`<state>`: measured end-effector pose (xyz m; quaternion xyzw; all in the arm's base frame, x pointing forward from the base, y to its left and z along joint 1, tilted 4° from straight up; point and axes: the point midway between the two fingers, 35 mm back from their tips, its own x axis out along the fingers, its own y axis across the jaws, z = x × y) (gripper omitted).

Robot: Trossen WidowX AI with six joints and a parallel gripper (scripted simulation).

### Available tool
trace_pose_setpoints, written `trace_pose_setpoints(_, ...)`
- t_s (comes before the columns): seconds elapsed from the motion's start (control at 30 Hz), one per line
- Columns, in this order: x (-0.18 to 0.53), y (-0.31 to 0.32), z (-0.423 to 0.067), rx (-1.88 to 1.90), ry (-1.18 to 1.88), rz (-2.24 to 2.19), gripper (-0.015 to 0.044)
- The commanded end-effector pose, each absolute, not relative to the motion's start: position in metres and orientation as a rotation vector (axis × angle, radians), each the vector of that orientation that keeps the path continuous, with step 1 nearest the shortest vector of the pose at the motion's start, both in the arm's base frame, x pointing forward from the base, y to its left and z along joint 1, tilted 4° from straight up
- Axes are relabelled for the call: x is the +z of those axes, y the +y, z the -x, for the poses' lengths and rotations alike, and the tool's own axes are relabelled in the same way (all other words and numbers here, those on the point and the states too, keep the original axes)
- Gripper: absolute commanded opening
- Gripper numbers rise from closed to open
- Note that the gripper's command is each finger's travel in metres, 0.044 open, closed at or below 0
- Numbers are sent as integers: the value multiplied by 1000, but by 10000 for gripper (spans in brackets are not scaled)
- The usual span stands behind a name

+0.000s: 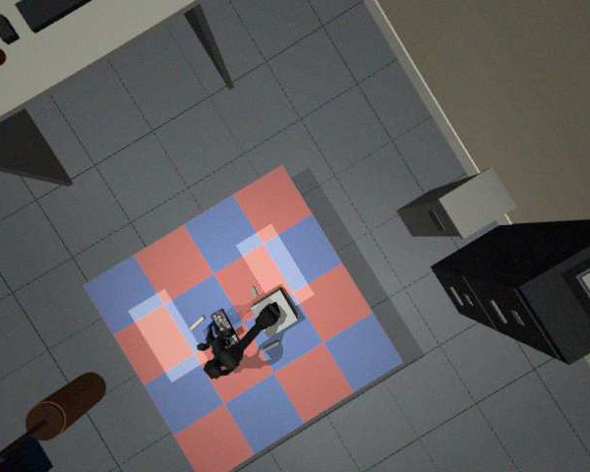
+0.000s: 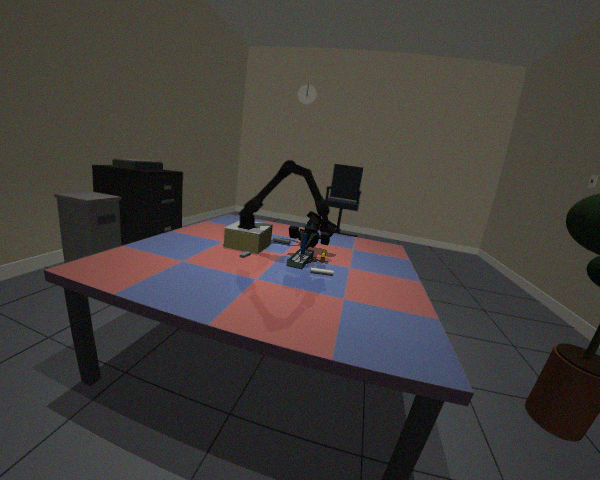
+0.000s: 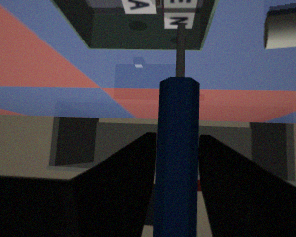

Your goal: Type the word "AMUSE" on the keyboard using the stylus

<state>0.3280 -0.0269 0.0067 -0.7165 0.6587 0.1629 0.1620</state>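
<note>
From the top view, the arm reached from its tan base block over the keyboard, hiding much of it. A pale cylinder lay just beside the keyboard on the checkered table.

In the exterior view, the gripper hung over the keyboard with the stylus pointing down at it. A small yellow object stood next to the keyboard and a white cylinder lay near its front edge.

In the wrist view, the dark fingers were clamped on the blue stylus, whose thin tip met the edge of a white key beside the "A" key.
</note>
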Motion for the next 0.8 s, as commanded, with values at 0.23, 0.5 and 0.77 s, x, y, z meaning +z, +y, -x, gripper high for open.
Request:
trace_pose_setpoints(0.23,-2,-28,-329,463,1879,2054,81)
trace_pose_setpoints(0.5,-6,-28,-329,463,1879,2054,81)
trace_pose_setpoints(0.77,-9,-28,-329,463,1879,2054,81)
